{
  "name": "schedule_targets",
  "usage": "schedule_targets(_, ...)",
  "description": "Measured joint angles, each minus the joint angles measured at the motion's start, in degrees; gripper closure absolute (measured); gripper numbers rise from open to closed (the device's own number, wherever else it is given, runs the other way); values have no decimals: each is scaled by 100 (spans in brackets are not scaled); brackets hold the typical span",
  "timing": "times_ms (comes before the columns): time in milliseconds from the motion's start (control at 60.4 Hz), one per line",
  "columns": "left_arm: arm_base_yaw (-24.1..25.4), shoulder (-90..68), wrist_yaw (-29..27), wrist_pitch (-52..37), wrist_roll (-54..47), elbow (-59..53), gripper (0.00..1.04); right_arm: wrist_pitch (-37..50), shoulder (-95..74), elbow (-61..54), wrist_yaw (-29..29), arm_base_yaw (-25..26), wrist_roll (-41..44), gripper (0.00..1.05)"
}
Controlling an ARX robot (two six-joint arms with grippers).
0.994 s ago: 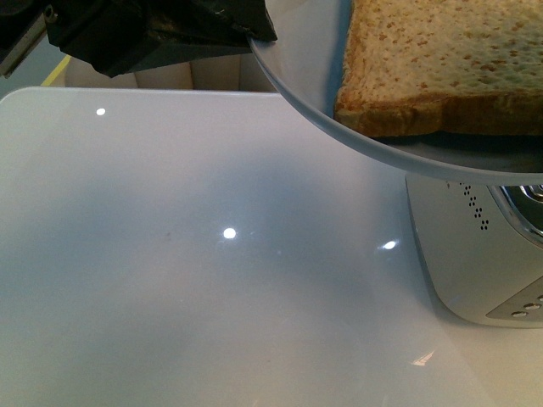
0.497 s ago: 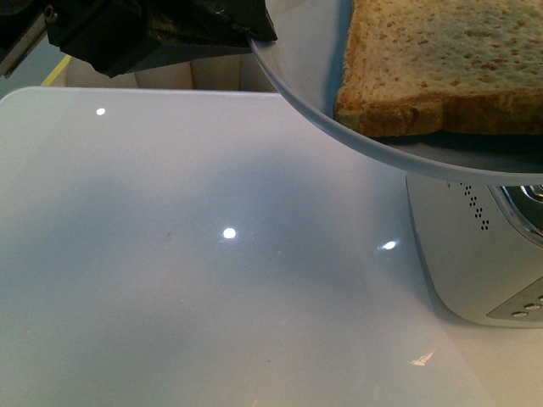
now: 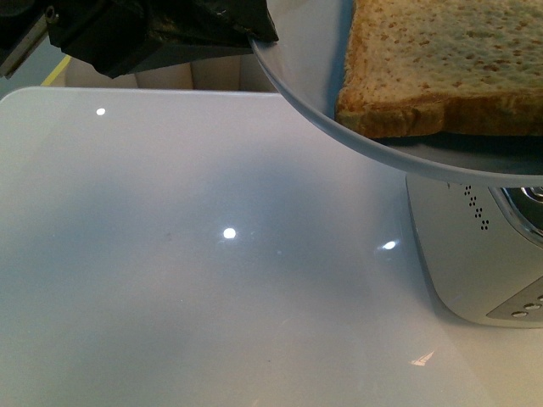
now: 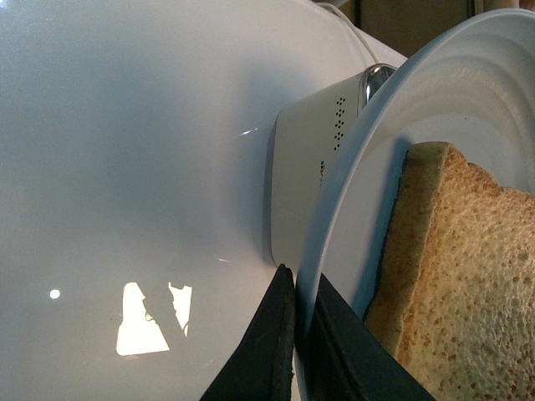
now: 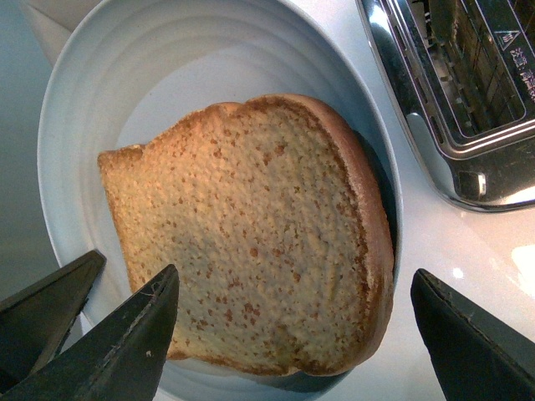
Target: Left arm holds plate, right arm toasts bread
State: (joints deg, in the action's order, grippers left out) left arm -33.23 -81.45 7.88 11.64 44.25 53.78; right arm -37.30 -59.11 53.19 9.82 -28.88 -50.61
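The left gripper (image 4: pixel 303 301) is pinching the rim of the plate (image 5: pixel 75 100) at nine o'clock seen from the front, with the toaster (image 3: pixel 475 254) at five o'clock. The bread (image 5: pixel 251 234) is lying flat on the plate, and the right gripper (image 5: pixel 292 292) is hovering spread wide above it. Light, soft and crumbly, it is likely needing a gentle pinch across opposite crusts.

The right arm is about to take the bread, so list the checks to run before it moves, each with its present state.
1. Black left gripper clamped on the rim of the pale round plate: ok.
2. Light-brown wholemeal bread slice lying flat on the plate: ok.
3. Black right gripper open above the slice: ok.
4. Its fingers clear of the crust edges: cannot tell.
5. Silver toaster near, visible slot empty: ok.
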Motion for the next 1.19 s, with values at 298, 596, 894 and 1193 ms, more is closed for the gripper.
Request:
schedule_targets(298, 0, 0, 0, 0, 0, 0, 102, 11, -59, 11, 7, 7, 129, 22)
schedule_targets(596, 0, 0, 0, 0, 0, 0, 102, -7, -59, 192, 50, 7, 249, 22)
schedule_targets(894, 0, 0, 0, 0, 0, 0, 102, 50, -232, 192, 20, 7, 267, 23)
schedule_targets(1193, 0, 0, 0, 0, 0, 0, 102, -31, -240, 166, 44, -57, 260, 28)
